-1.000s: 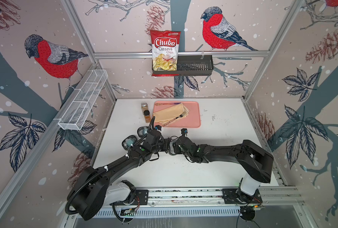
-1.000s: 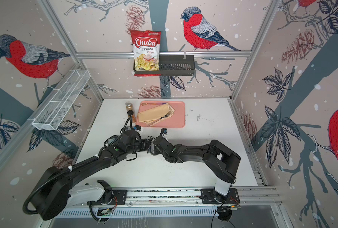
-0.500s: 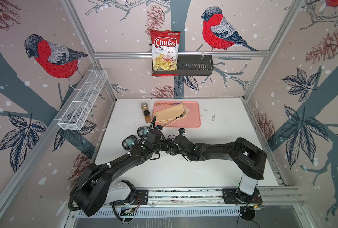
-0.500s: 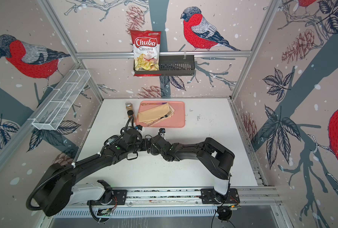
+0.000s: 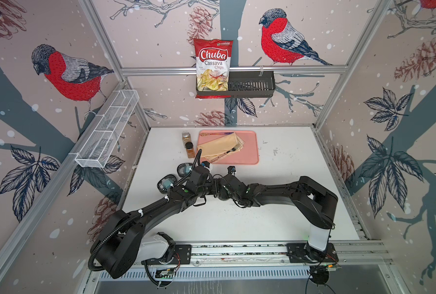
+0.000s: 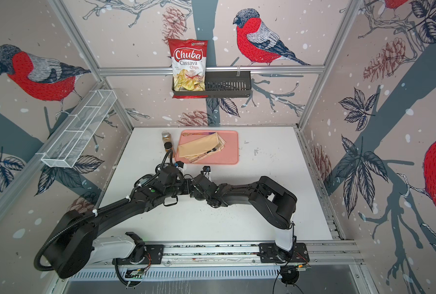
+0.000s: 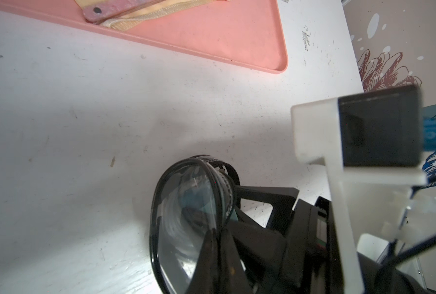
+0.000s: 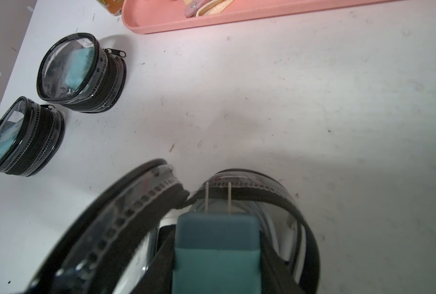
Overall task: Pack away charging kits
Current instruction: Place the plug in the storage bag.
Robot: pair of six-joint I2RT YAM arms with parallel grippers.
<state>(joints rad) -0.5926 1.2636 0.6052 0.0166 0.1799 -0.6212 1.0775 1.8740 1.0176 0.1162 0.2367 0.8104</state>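
Two kits packed: one closed case [image 8: 80, 73] and a second closed case [image 8: 21, 137] sit side by side on the table [image 8: 262, 101], toward its left edge, each showing teal through its clear top.
Third case [image 8: 250, 189]: open, low down where the two arms meet, near the pink tray [image 8: 237, 17] but apart from it. Whether it rests fully on the table I cannot tell. A white cable [image 8: 270, 229] is coiled inside.
Left gripper [image 7: 215, 240]: pressed together on the rim of the lid [image 7: 184, 216], holding it swung up and away from the opening.
Right gripper [image 8: 216, 257]: pinching the teal plug adapter [image 8: 217, 229] by its sides, prongs aimed at the case's far rim. Whether the block touches the cable I cannot tell.
Step in hand: by my reading, filling the last kit, with the plug adapter going in on top of the cable.
Next move: probably lower the adapter into the opening beside the cable with the prongs clear of the zip teeth. Then spread the jaws and back out so the lid can drop for zipping.
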